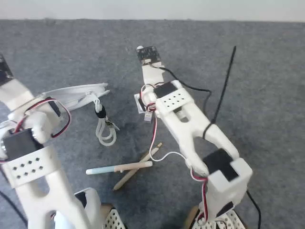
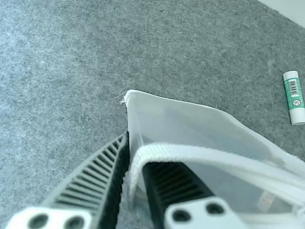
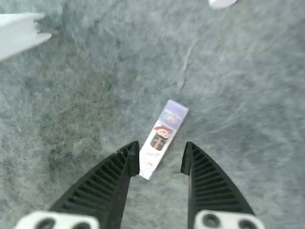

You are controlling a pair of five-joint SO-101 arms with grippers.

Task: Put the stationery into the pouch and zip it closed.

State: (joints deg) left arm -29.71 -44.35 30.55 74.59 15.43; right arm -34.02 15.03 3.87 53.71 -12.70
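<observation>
Barely begun: pinches pouch (image 2: 200, 129) rim in left hand (image 2: 136, 160), hovers splayed right hand (image 3: 161, 155) over small packet (image 3: 164, 130); pens (image 1: 119, 168), glue stick (image 2: 294, 95) unpacked.

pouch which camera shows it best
The left wrist view: the pouch is close up, its see-through side and white zip edge clear, pinched in the left hand. The high view shows it farther off, partly behind the left arm. The right wrist view has what looks like one white corner at its edge.
</observation>
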